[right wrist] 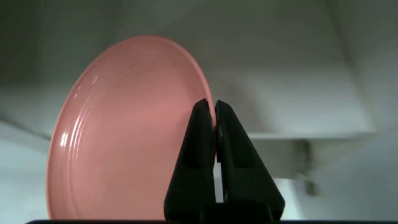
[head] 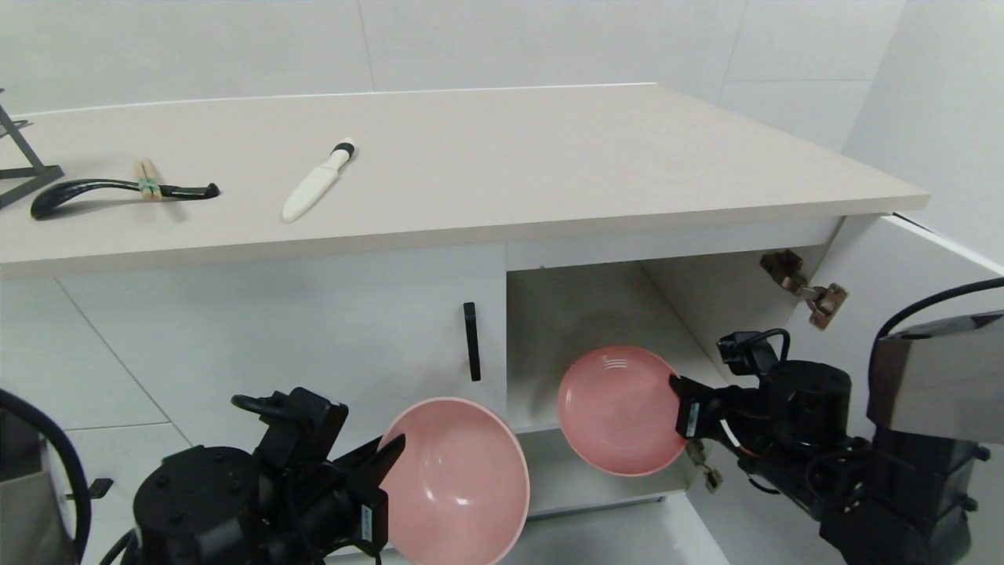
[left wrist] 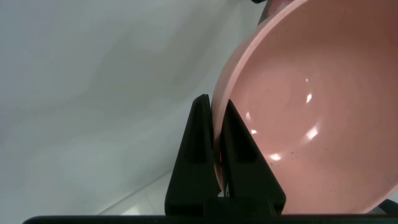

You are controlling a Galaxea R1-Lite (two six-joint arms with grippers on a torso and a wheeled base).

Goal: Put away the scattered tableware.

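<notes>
Nearest, the bowl (head: 459, 482) hangs low before the shut door (head: 314, 329), its rim clamped by the left gripper (left wrist: 216, 124). Just right, the right gripper (right wrist: 214, 115) pinches the plate (head: 620, 412) by its edge, held on end at the open cabinet (head: 580, 306) mouth. Farther off, the counter (head: 549, 157) holds a knife (head: 318, 182), with a ladle (head: 86, 191) and chopsticks (head: 147, 188) at far left.
</notes>
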